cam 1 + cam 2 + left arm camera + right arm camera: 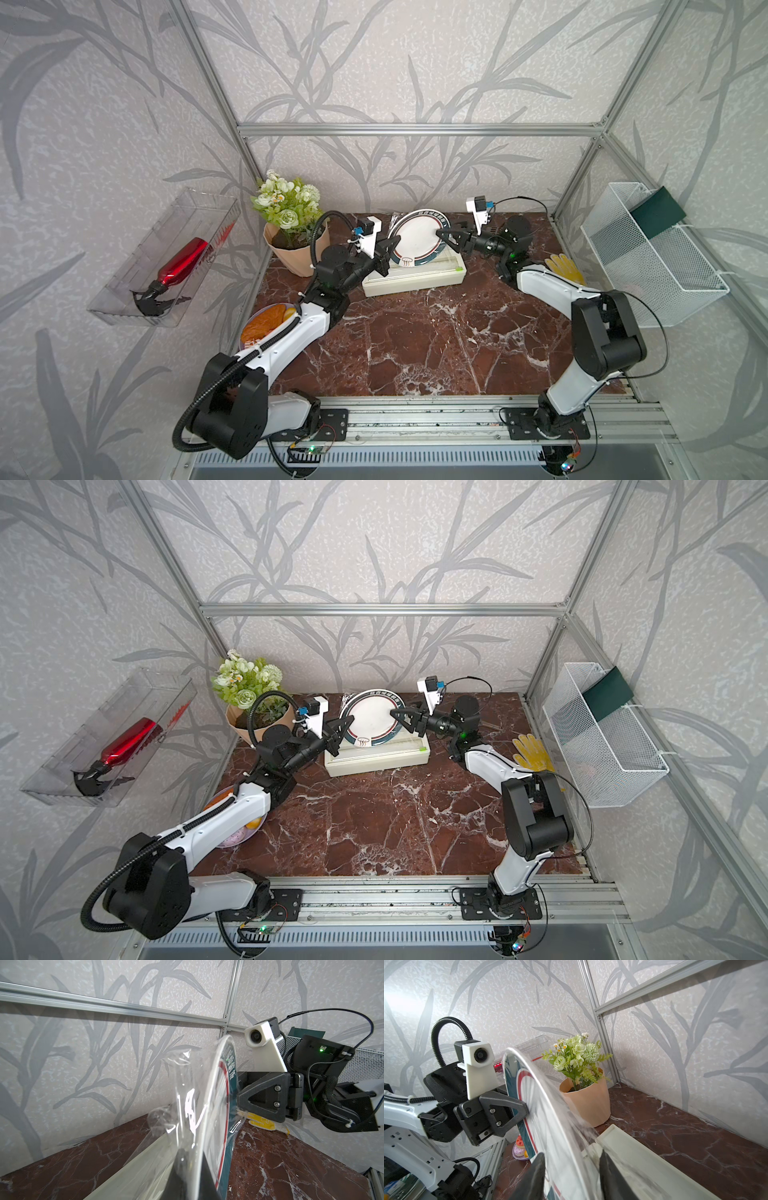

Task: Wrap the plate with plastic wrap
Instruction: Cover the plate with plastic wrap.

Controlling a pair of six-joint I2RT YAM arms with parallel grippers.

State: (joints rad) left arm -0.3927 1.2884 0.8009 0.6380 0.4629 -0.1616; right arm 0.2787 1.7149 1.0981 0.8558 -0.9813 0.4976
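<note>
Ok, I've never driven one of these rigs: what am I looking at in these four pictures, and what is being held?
It is two robot arms mounted at the table's near edge, each ending in a two-fingered tool. Two pictures look down from overhead and are nearly alike. The other two come from a small camera on each wrist, looking along that tool. On the marble table are a cream box, a flower pot, a dish of pastries and a yellow glove. The plate is raised on edge at the box, with wrap over its back. The left tool is shut on one rim. The right tool has its jaws straddling the opposite rim, but they have not closed yet.
</note>
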